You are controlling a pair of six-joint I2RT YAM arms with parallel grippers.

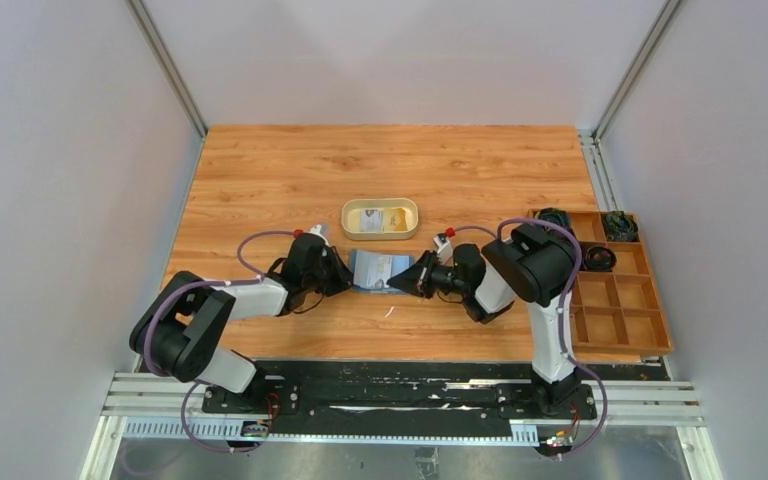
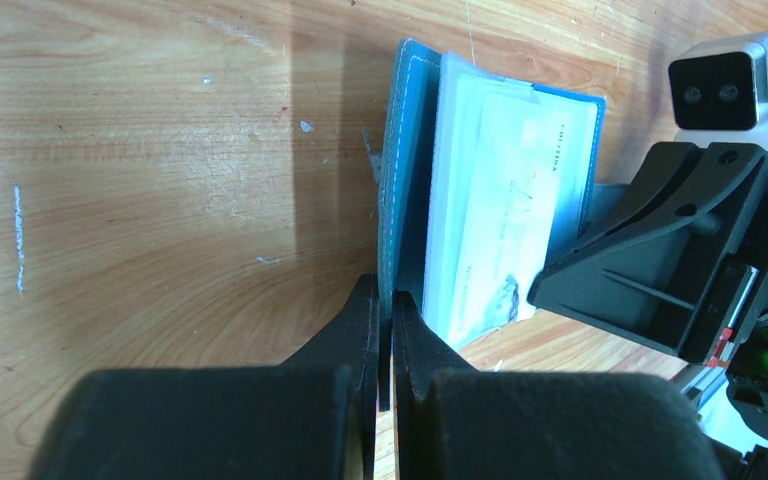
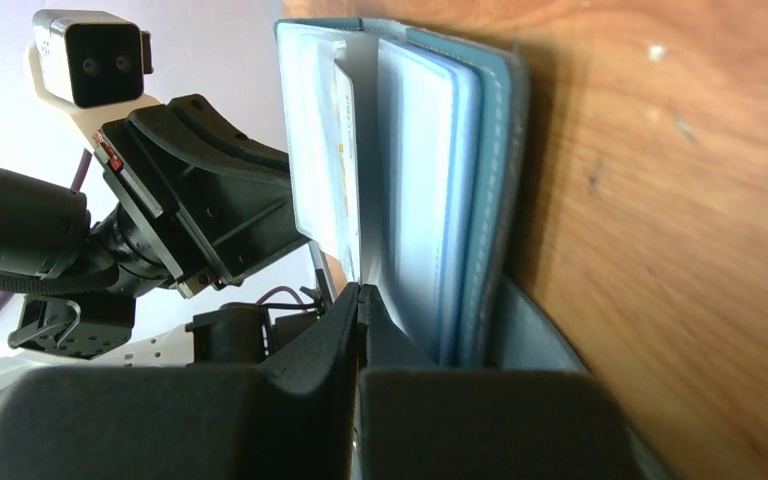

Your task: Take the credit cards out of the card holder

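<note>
The teal-blue card holder (image 1: pixel 378 268) lies open on the table between my two grippers. My left gripper (image 1: pixel 345 277) is shut on the edge of its teal cover (image 2: pixel 397 200), jaws pinched tight (image 2: pixel 392 300). The clear sleeves fan out, and a pale card (image 2: pixel 505 200) sits inside one. My right gripper (image 1: pixel 397 284) is shut at its tip (image 3: pixel 360 290) on the edge of that pale card (image 3: pixel 345 150). A pale credit card (image 1: pixel 368 219) and a yellow credit card (image 1: pixel 397 218) lie in the tan oval tray (image 1: pixel 350 207).
The tan tray stands just behind the card holder. A brown compartmented wooden box (image 1: pixel 650 310) stands at the right edge, with dark items (image 1: pixel 598 258) in its far cells. Grey walls close in the table on three sides.
</note>
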